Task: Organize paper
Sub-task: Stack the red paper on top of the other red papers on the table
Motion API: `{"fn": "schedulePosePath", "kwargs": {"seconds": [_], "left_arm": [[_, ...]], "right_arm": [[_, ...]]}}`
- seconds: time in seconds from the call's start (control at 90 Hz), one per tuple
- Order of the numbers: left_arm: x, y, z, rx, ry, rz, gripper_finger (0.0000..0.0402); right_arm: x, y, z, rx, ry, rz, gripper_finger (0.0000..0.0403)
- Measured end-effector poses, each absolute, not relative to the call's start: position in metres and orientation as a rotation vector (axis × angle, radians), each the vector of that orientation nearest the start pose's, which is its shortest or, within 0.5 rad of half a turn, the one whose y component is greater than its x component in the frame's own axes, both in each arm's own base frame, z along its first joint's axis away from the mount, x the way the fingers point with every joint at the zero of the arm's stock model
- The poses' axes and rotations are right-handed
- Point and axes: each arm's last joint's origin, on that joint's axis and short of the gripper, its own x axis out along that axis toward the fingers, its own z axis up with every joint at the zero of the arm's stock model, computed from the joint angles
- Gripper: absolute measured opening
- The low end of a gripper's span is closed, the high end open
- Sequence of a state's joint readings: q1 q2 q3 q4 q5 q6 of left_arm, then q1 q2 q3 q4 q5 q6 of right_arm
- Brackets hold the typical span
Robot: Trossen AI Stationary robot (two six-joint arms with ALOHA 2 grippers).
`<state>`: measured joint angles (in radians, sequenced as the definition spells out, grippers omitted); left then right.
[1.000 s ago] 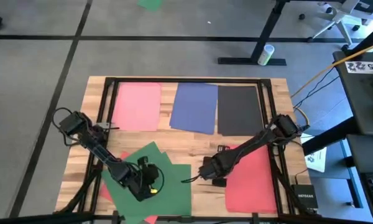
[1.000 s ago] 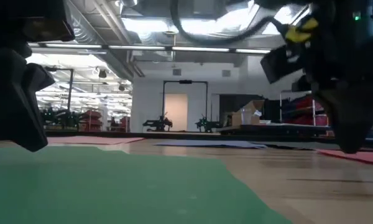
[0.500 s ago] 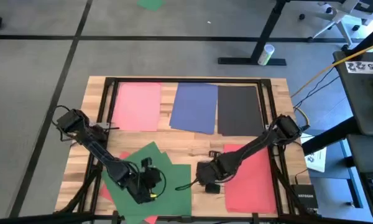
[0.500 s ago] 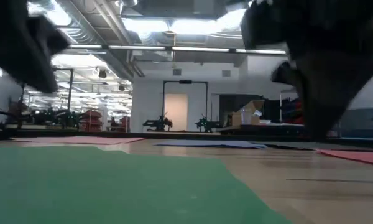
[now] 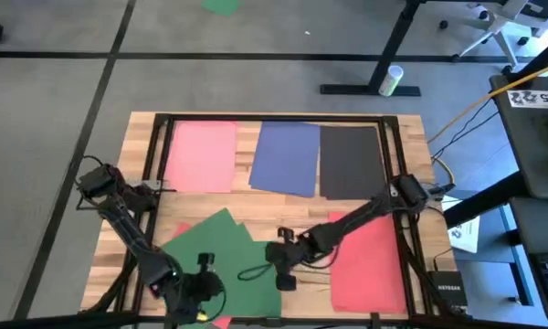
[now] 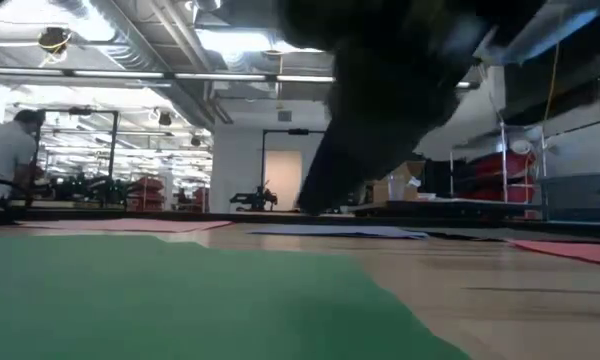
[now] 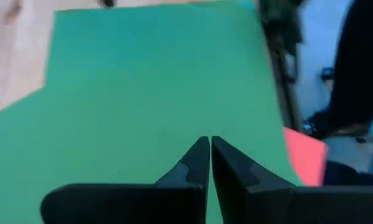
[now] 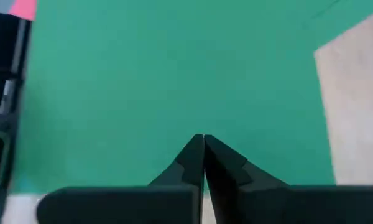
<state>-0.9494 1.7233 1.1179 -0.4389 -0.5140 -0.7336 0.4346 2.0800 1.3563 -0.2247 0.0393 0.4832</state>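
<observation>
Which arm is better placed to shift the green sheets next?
Right, probably. The right gripper sits at the green sheets' inner edge, fingers shut; the left gripper is at the table's near edge.

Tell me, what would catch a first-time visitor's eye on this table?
Probably the row of neat sheets along the table's far edge: a pink sheet, a blue sheet and a black sheet side by side. Nearer the front lies a messier pile of green sheets, with both dark arms bent over it: the left hand at its near edge, the right hand at its right edge, each with fingers pressed shut.
</observation>
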Motion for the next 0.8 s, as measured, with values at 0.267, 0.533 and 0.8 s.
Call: {"fn": "schedulePosePath", "kwargs": {"seconds": [0.267,0.533,0.8], "left_arm": [[0.190,-0.281,0.192,-0.006,0.885,-0.092,0.0000],[0.182,-0.283,0.190,-0.023,0.898,-0.068,0.0000],[0.177,-0.286,0.190,-0.043,0.917,-0.089,0.0000]], "right_arm": [[0.394,0.151,0.117,0.256,1.116,0.018,0.0000],[0.394,0.135,0.123,0.210,1.065,-0.185,0.0000],[0.399,0.171,0.156,0.216,0.890,0.099,0.0000]]}}
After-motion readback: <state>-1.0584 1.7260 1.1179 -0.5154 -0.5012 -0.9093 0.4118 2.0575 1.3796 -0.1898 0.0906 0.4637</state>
